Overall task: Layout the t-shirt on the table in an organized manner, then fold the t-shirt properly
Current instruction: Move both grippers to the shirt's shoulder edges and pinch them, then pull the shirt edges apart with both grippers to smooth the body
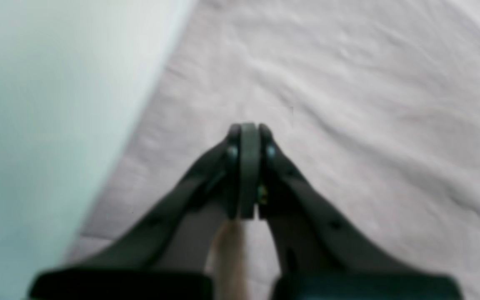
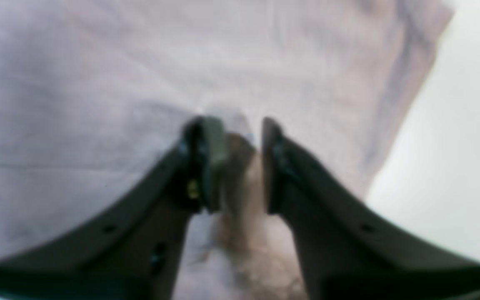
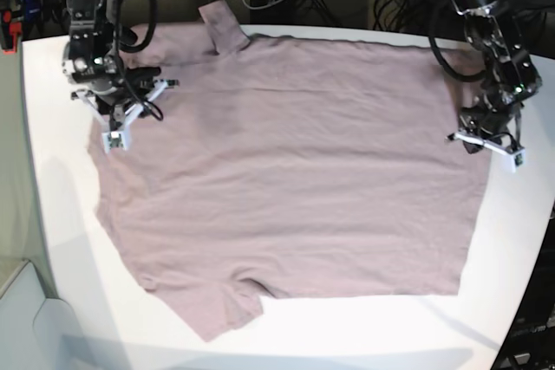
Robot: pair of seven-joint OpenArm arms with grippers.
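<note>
Looking through your left wrist view, the left gripper [image 1: 248, 137] has its jaws pressed together on nothing, over the t-shirt [image 1: 348, 104] near its edge. Your right wrist view shows the right gripper [image 2: 231, 137] parted slightly, holding no cloth. From the base view, the shirt lies spread on the table [image 3: 52, 214], so layout looks nearly done; next you'd pinch an edge to fold. No containers appear.
</note>
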